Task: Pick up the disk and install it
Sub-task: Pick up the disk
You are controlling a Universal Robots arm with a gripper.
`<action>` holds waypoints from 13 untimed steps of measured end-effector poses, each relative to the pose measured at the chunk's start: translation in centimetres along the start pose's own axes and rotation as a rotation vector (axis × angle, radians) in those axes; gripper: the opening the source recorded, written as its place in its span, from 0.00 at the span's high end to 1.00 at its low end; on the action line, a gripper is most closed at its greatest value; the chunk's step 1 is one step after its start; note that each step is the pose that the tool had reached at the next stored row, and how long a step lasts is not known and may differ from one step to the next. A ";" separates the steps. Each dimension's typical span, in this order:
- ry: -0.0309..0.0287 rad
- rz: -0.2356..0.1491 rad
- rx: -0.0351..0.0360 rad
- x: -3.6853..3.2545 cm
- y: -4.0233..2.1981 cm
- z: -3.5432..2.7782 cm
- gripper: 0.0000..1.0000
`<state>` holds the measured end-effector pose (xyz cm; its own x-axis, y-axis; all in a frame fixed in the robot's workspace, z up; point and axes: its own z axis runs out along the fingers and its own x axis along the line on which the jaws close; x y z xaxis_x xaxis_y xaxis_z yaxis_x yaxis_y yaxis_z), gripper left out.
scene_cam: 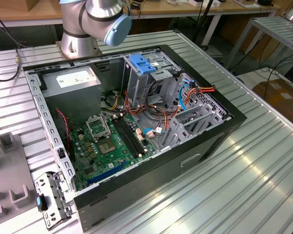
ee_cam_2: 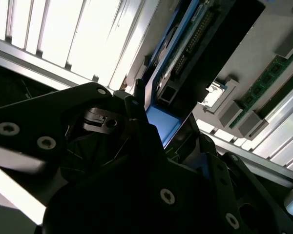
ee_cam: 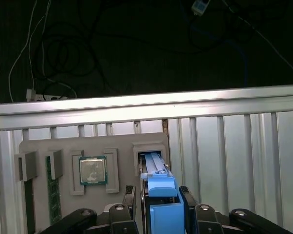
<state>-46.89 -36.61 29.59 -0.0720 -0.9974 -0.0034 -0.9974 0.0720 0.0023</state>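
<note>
The disk (ee_cam: 158, 183) stands on edge in a slot of the grey parts tray (ee_cam: 63, 146), its blue side rail facing the camera. My gripper (ee_cam: 158, 202) straddles it, with one black finger (ee_cam: 131, 197) on each side of the blue rail, but it is still part open around the disk. In the second wrist view the disk (ee_cam_2: 178, 58) shows edge-on with its blue rail and dark circuit side, between the fingers of the gripper (ee_cam_2: 151, 114). The open computer case (scene_cam: 219, 131) lies on its side in the exterior view, with its metal drive cage (scene_cam: 146, 80) at the back.
The tray also holds a processor (ee_cam: 93, 170) and a memory stick (ee_cam: 51, 187); its corner (scene_cam: 10, 165) shows at the exterior view's left. Inside the case are a motherboard (scene_cam: 107, 141), a grey power supply (scene_cam: 71, 80), a blue latch (scene_cam: 141, 63) and loose cables. The arm's base (scene_cam: 78, 41) stands behind the case.
</note>
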 end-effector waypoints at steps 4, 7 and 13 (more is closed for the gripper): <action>-0.0004 0.000 0.0059 0.01 0.10 -0.01 0.52; -0.0004 0.000 0.0064 0.00 0.11 0.00 0.52; -0.0004 0.000 0.0064 0.00 0.12 0.00 0.52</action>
<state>-47.01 -36.60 29.59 -0.0720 -0.9974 -0.0038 -0.9974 0.0720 -0.0041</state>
